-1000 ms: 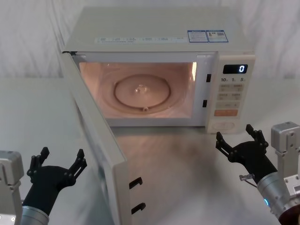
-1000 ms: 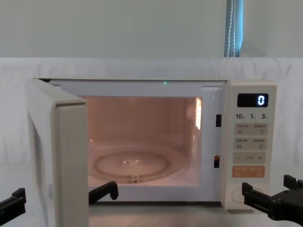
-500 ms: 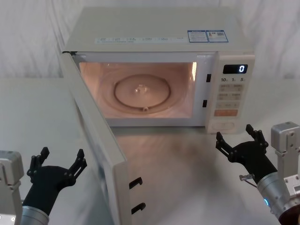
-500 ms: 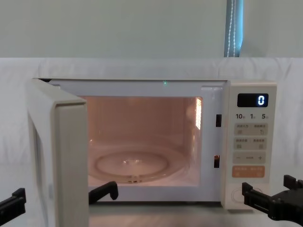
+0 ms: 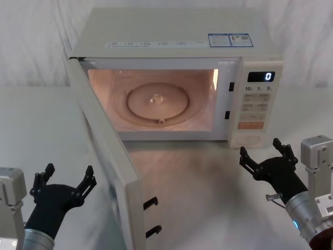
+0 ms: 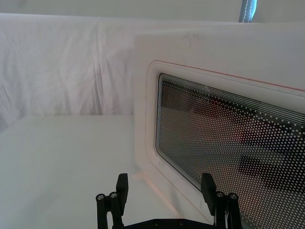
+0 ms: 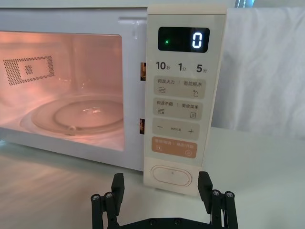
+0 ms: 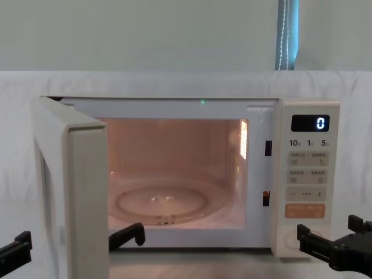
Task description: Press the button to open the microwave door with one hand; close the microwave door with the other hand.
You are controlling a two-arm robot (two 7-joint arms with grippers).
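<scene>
Two black tools hung low over the worktop (image 5: 208,172), both with claws spread and grasping nothing. The microwave door (image 5: 106,156) stood swung wide out to the left, its dark window facing the left tool (image 5: 63,183), which sat just beside the door's outer face without touching it. The cavity glowed orange (turntable (image 5: 157,102) bare). The right tool (image 5: 269,154) hovered just in front of the control panel, level with the button (image 5: 248,139) at the panel's bottom, apart from it.
</scene>
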